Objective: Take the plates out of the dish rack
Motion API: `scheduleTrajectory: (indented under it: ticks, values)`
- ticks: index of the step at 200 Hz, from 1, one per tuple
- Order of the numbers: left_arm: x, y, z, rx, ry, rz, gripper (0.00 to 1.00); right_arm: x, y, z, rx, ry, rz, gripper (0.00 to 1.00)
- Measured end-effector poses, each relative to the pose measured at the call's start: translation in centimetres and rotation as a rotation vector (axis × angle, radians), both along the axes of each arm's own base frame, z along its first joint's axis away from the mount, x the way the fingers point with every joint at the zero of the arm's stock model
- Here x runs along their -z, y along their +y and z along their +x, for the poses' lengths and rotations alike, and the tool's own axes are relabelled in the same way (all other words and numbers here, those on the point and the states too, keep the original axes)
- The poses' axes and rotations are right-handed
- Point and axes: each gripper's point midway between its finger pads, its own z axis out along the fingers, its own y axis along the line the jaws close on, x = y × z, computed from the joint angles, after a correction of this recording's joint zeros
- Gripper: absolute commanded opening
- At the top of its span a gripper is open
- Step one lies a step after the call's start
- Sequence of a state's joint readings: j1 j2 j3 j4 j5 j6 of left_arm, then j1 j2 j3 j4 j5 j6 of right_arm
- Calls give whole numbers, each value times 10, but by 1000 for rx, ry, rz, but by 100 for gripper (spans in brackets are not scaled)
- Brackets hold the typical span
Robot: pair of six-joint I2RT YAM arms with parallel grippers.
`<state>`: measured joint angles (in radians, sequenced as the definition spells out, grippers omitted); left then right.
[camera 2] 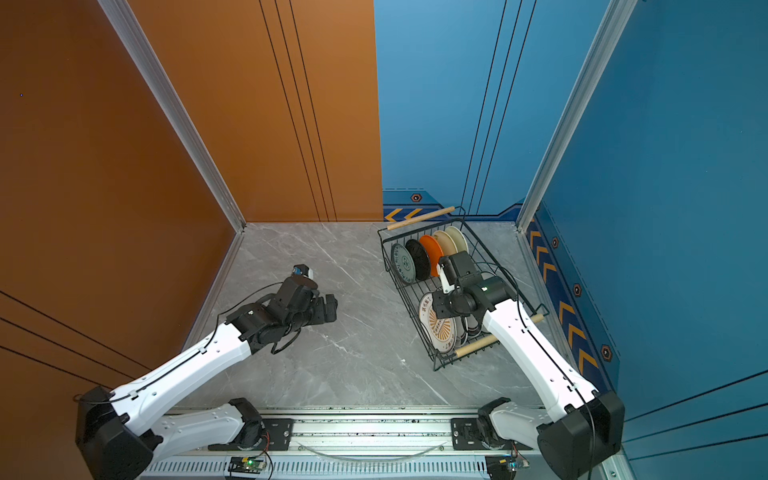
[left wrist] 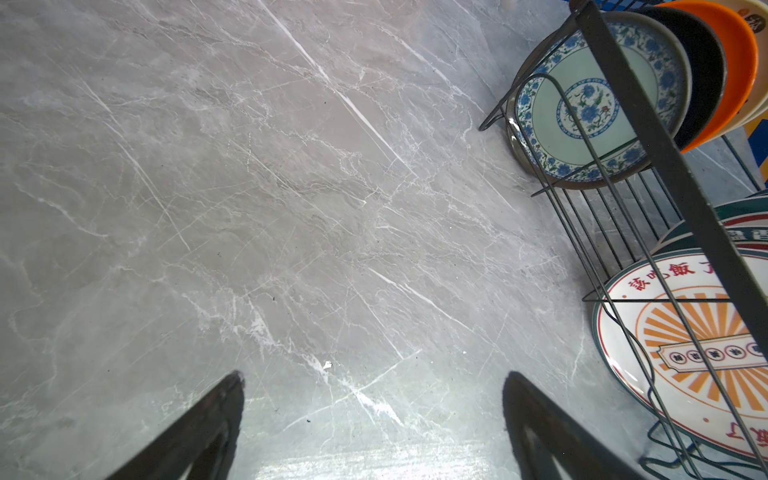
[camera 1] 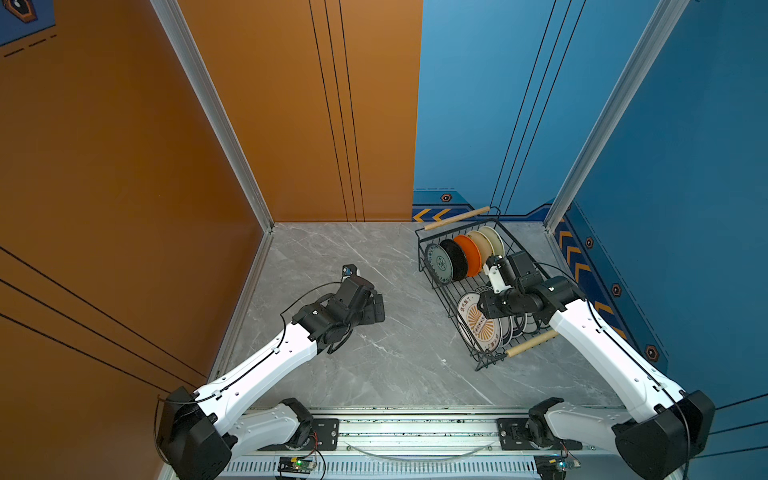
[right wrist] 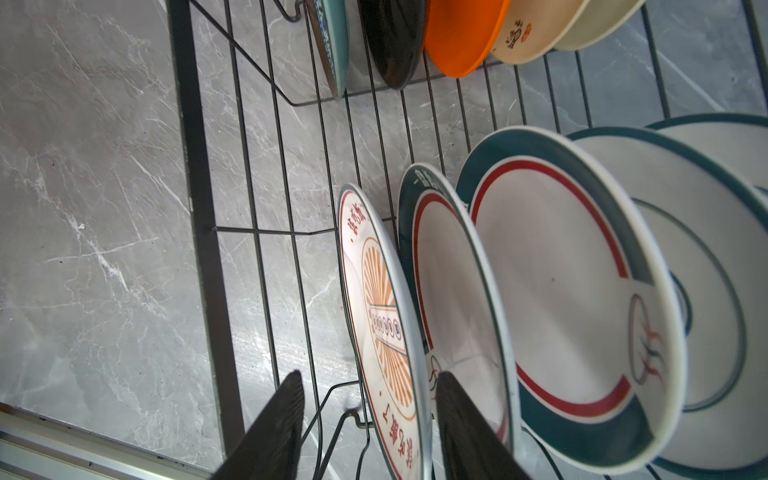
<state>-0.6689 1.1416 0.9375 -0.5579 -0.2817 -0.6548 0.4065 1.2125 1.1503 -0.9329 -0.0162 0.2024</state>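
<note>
Red characters 該吃飯了 arc across the sunburst plate at the rack's near end; dark characters on the cream plate are unreadable.

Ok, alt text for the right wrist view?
The right gripper straddles the rim of the sunburst plate, one finger on each side, not gripping yet. It stands on edge among large white plates in the wire dish rack, smaller coloured plates beyond.

Both top views looked steeply down from high over the near edge at the whole counter. Each wrist view sat close above it; both took in the rack's side.
</note>
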Motion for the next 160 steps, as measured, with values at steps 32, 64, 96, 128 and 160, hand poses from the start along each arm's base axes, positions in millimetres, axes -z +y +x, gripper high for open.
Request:
scheduleTrajectory:
  ticks: [32, 64, 96, 128, 160]
  values:
    - [0, -1, -1, 2, -4, 2, 98, 9, -5, -4, 16, 18, -19, 47]
    - [-1, -3, -3, 6, -6, 1, 98, 17, -7, -8, 21, 37, -29, 45]
    - [1, 1, -5, -8, -11, 3, 98, 27, -8, -12, 25, 58, -35, 42]
    - [0, 4, -6, -16, -16, 2, 98, 32, -6, -12, 23, 60, -33, 38]
    - [5, 5, -8, -18, -7, 6, 98, 34, -5, -10, 27, 59, -35, 34]
